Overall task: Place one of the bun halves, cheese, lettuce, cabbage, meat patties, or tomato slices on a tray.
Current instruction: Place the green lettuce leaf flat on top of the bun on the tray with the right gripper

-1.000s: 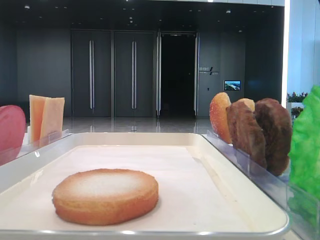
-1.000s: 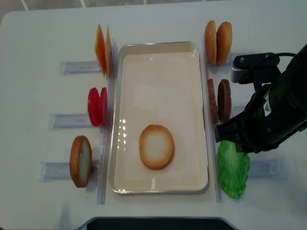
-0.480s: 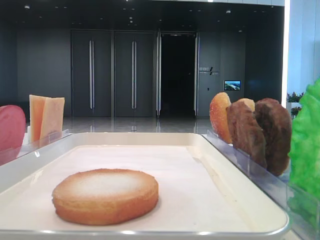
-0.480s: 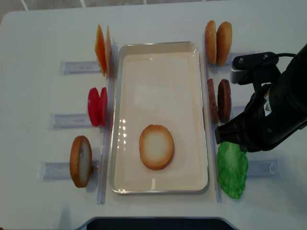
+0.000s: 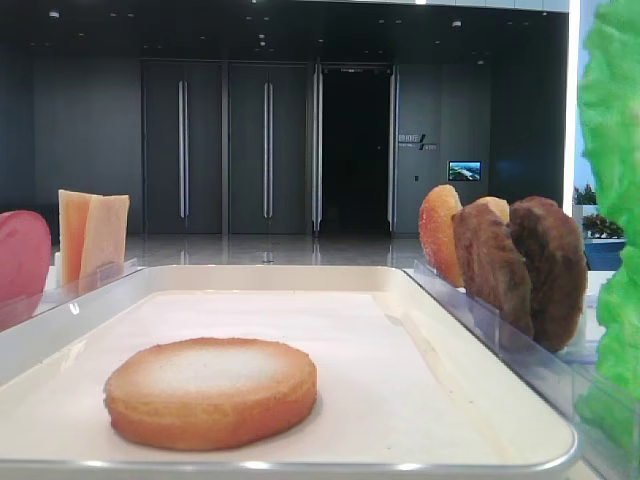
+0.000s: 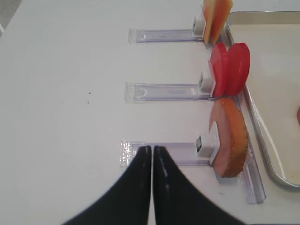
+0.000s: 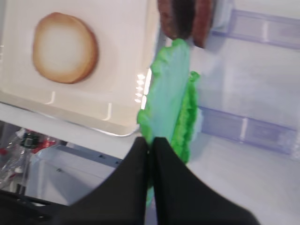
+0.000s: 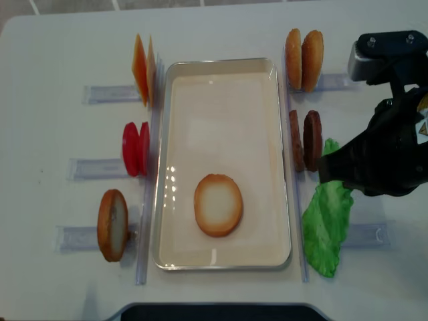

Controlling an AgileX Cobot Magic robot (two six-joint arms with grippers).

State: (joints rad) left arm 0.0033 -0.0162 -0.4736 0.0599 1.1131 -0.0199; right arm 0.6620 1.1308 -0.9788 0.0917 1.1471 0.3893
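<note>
From the low exterior high view, one bun half [image 5: 211, 392] lies flat on the tray [image 5: 480, 400]. Meat patties [image 5: 520, 268] stand on edge along the tray's right side, with more buns behind them, cheese [image 5: 92, 232] on the left, and the lettuce [image 5: 612, 200] hanging tall at the right edge.

At the right wrist, the right gripper [image 7: 151, 143] has its black fingers [image 7: 166, 173] pinched together on the lower edge of a lettuce leaf, which is lifted and hangs beside the tray's corner, just below the patties. A second green leaf sits right behind it.

At the left wrist, the left gripper [image 6: 152, 152] has its fingers pressed together with nothing between them, over bare table [image 6: 61, 93] near a clear holder strip [image 6: 164, 152]. A bun, tomato slices [image 6: 229, 69] and cheese stand in the holders.

From overhead, the lettuce dangles to the right of the tray, below the right arm, with its lower part over the holder strip; whether it touches there I cannot tell.
</note>
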